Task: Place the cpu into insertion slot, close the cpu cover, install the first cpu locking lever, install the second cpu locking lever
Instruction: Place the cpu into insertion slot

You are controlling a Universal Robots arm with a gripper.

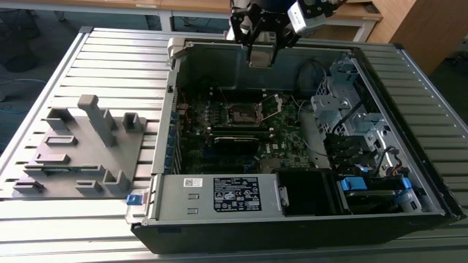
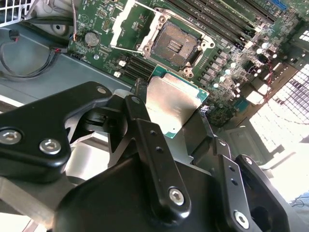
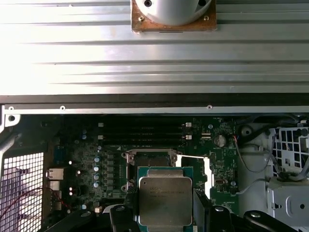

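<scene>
second wrist view: claw (image 2: 173,100) clamps the cpu (image 2: 175,110).

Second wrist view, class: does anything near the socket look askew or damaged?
Nothing stands out. The square black socket sits empty, its silver frame cover swung open; the gripper holds the silver-grey square cpu.

Open air above the insertion slot (image 2: 175,44); the cpu cover (image 2: 130,21) stands raised beside it.

A robotics lab: open computer case (image 1: 219,68) on slatted metal bench (image 1: 109,60).
</scene>
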